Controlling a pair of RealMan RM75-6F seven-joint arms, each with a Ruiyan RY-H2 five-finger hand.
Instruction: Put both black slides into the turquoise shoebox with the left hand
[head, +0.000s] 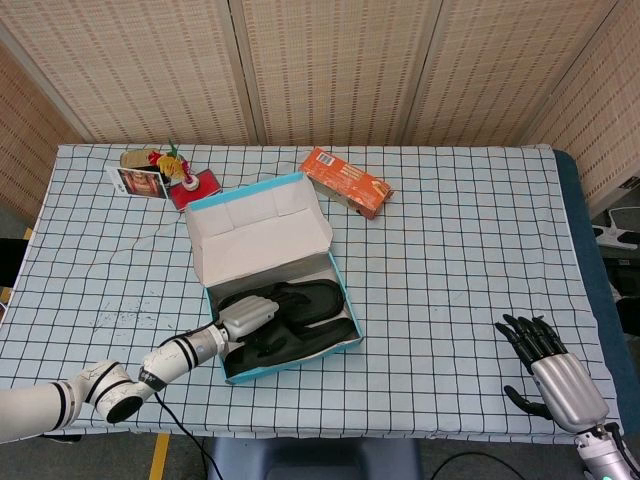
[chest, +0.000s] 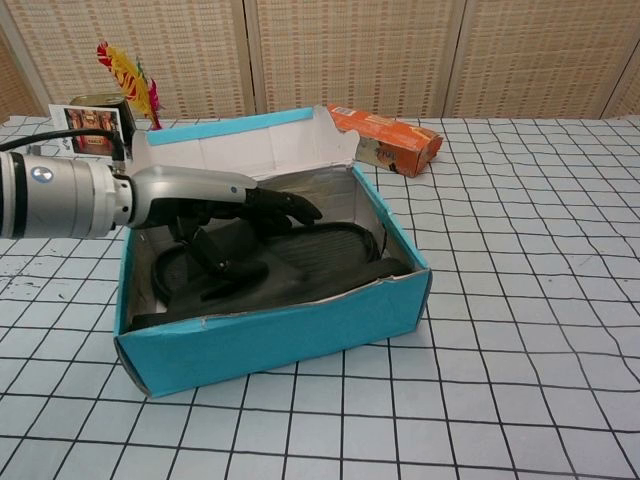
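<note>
The turquoise shoebox (head: 296, 361) (chest: 270, 335) stands open at the table's front left, its white-lined lid (head: 255, 232) tipped up behind it. Both black slides (head: 305, 318) (chest: 310, 262) lie inside it, side by side. My left hand (head: 250, 313) (chest: 225, 208) reaches into the box from the left, fingers stretched out flat above the slides and holding nothing; its thumb hangs down close to the nearer slide, and I cannot tell if it touches. My right hand (head: 548, 362) hovers with fingers spread at the table's front right corner, far from the box, and shows only in the head view.
An orange carton (head: 345, 182) (chest: 385, 138) lies just behind the box's right corner. A photo card, a can and a red-and-yellow ornament (head: 155, 172) (chest: 125, 72) stand at the back left. A checked cloth covers the table.
</note>
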